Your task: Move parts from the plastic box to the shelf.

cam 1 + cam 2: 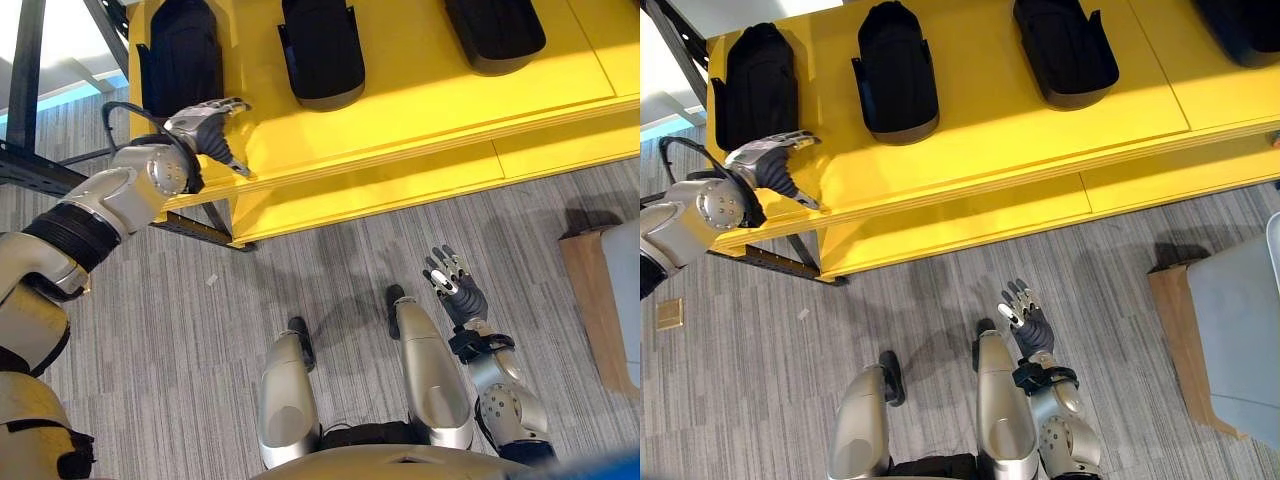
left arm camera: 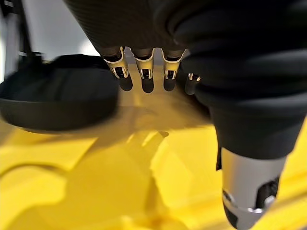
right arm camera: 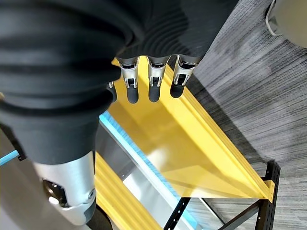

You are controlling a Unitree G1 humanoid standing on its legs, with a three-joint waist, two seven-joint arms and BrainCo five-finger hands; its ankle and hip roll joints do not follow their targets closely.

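Three black parts on the yellow shelf (image 1: 420,80) in the left eye view: one (image 1: 180,55) at the far left end, one (image 1: 322,50) in the middle, one (image 1: 495,30) further right, all well apart in a row. Left hand (image 1: 207,128) raised over the shelf's front edge just beside the leftmost part, fingers straight, holding nothing. Right hand (image 1: 457,285) low over the grey floor (image 1: 330,270), fingers relaxed and spread, empty. Wooden edge of a box (image 1: 598,300) at the right border.

Same row in the right eye view, plus a fourth black part (image 1: 1245,25) at the upper right corner. Grey plastic box (image 1: 1240,340) with a wooden rim on the floor at the right, contents hidden.

Left wrist view: dark-tipped fingers (image 2: 146,79) straight, hanging above the yellow surface, a black part (image 2: 57,96) resting on the shelf just beside them, not touched.

Right wrist view: fingers (image 3: 153,84) extended with nothing between them, shelf edge and floor far beyond.
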